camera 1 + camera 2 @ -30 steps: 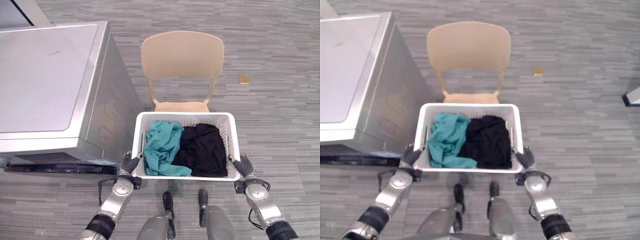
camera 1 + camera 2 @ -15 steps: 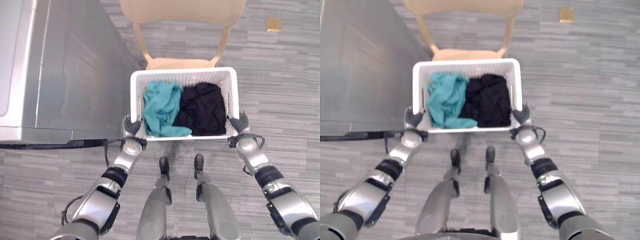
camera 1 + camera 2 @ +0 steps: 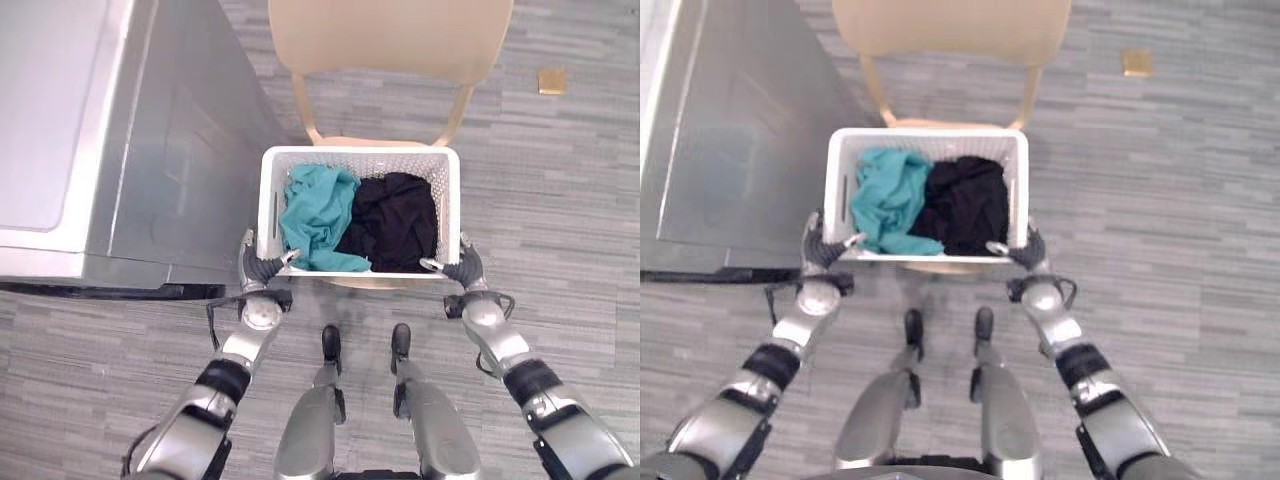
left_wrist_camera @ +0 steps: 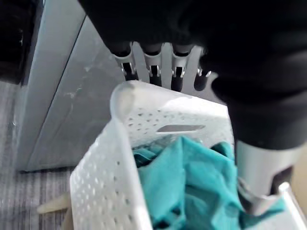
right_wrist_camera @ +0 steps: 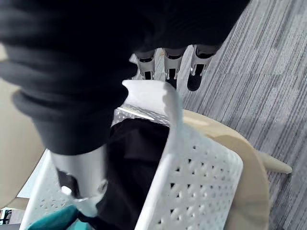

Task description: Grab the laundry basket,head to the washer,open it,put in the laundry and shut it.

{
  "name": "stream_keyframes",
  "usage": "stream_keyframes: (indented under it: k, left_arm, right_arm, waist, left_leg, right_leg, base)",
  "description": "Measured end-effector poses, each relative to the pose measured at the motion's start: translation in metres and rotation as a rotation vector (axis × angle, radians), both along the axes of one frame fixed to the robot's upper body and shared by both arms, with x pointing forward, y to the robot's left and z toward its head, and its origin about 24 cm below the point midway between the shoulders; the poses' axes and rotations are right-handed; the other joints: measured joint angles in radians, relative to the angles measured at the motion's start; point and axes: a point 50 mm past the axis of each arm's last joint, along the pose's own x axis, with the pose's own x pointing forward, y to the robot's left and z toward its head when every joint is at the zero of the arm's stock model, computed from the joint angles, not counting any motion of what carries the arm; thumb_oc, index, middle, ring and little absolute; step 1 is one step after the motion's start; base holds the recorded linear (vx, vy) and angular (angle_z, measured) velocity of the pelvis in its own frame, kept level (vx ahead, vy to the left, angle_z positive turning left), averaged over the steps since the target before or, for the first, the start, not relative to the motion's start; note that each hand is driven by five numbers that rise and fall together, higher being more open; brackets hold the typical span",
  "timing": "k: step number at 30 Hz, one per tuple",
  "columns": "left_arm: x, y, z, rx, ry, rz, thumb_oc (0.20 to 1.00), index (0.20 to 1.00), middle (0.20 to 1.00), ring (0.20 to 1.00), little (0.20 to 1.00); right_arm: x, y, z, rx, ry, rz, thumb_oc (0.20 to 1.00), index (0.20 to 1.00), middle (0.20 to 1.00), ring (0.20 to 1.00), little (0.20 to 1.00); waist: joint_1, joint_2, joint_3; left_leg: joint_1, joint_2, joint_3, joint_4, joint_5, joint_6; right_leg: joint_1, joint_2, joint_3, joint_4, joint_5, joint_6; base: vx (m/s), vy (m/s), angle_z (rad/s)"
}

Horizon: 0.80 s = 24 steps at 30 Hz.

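Note:
A white perforated laundry basket (image 3: 268, 205) rests on the seat of a beige chair (image 3: 390, 38). It holds a teal cloth (image 3: 315, 215) on the left and a black cloth (image 3: 392, 222) on the right. My left hand (image 3: 262, 268) has opened around the basket's near left corner. In the left wrist view its fingers (image 4: 151, 72) lie outside the rim (image 4: 122, 96) and its thumb reaches inside over the teal cloth (image 4: 192, 177). My right hand (image 3: 462, 270) has opened around the near right corner the same way, with its fingers (image 5: 165, 67) outside the wall (image 5: 192, 158) and its thumb by the black cloth (image 5: 134, 158).
The silver washer (image 3: 70, 130) stands close on the left, its side almost against the basket and chair. A strip of the chair seat (image 3: 345, 283) shows under the basket's near rim. A small tan square (image 3: 551, 81) lies on the grey striped floor at the far right.
The camera has tilted and shifted, so the whole picture moved. Both hands have opened at the basket's near corners. The chair seat's front edge now shows below the basket's near rim.

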Motion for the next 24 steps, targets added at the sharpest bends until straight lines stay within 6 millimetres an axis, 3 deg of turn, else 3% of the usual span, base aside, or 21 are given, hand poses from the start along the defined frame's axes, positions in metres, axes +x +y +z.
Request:
stream_keyframes:
  k: [5,8,11,13,15,17,21,24]
  left_arm:
    - [-0.007,0.005,0.012,-0.046,-0.073,-0.011,1.0,1.0,1.0,1.0,1.0]
    - [-0.025,0.018,0.0,-0.028,-0.048,-0.004,1.0,1.0,1.0,1.0,1.0]
    - [-0.051,0.034,-0.026,-0.036,0.051,0.034,1.0,1.0,1.0,1.0,1.0]
    - [-0.084,0.042,-0.058,-0.082,0.183,0.041,1.0,1.0,1.0,1.0,1.0]
    - [-0.099,0.04,-0.072,-0.152,0.241,0.028,1.0,1.0,1.0,1.0,1.0]
    - [-0.125,0.039,-0.099,-0.228,0.371,0.03,1.0,1.0,1.0,1.0,1.0]
    - [-0.168,0.046,-0.138,-0.283,0.588,0.085,1.0,1.0,1.0,1.0,1.0]
    - [-0.191,0.053,-0.152,-0.286,0.69,0.125,1.0,1.0,1.0,1.0,1.0]
  right_arm:
    - [-0.006,-0.025,0.011,0.031,-0.062,-0.06,1.0,1.0,1.0,1.0,1.0]
    - [-0.02,-0.044,0.006,0.053,-0.054,-0.108,1.0,1.0,1.0,1.0,1.0]
    - [-0.043,-0.061,-0.011,0.027,0.017,-0.116,1.0,1.0,1.0,1.0,1.0]
    - [-0.068,-0.073,-0.033,0.028,0.111,-0.121,1.0,1.0,1.0,1.0,1.0]
    - [-0.076,-0.074,-0.042,0.025,0.157,-0.1,1.0,1.0,1.0,1.0,1.0]
    - [-0.091,-0.075,-0.064,0.004,0.272,-0.076,1.0,1.0,1.0,1.0,1.0]
    - [-0.113,-0.075,-0.096,0.015,0.44,-0.067,1.0,1.0,1.0,1.0,1.0]
    - [-0.125,-0.071,-0.108,-0.006,0.509,-0.028,1.0,1.0,1.0,1.0,1.0]
  waist:
    - [0.0,-0.003,-0.006]
    - [-0.001,-0.001,-0.011]
    - [-0.001,-0.002,-0.073]
    - [0.001,-0.001,-0.121]
    - [-0.001,0.001,-0.135]
    - [0.003,0.002,-0.154]
    - [0.014,0.007,-0.191]
    - [0.028,0.015,-0.218]
  left_leg:
    - [0.005,0.005,0.0,-0.019,0.0,0.0]
    - [0.036,0.005,0.001,-0.019,0.0,-0.001]
    - [0.052,0.003,-0.001,-0.02,-0.002,-0.003]
    - [0.081,0.004,-0.003,-0.021,-0.002,-0.003]
    - [0.096,0.003,-0.011,-0.021,-0.003,-0.004]
    - [0.113,0.003,-0.021,-0.021,-0.003,-0.004]
    - [0.127,0.011,-0.023,-0.026,-0.051,-0.008]
    - [0.127,0.011,-0.032,-0.027,-0.053,-0.006]
  right_leg:
    - [0.013,0.009,-0.001,-0.032,0.021,0.005]
    - [0.055,0.01,-0.002,-0.053,0.024,0.003]
    - [0.083,0.009,-0.005,-0.078,0.024,0.003]
    - [0.116,0.01,-0.013,-0.079,0.021,0.003]
    - [0.134,0.01,-0.018,-0.079,0.019,0.005]
    - [0.156,0.01,-0.027,-0.079,0.012,0.01]
    - [0.18,0.017,-0.03,-0.079,-0.001,0.008]
    - [0.185,0.019,-0.03,-0.079,-0.006,0.0]
  base:
    - [0.03,-0.023,0.03]
    - [0.04,-0.029,0.02]
    - [0.0,-0.044,0.05]
    - [0.01,-0.056,0.05]
    - [-0.02,-0.052,0.08]
    - [-0.01,-0.058,0.15]
    - [0.01,-0.056,0.07]
    - [-0.03,-0.062,0.1]
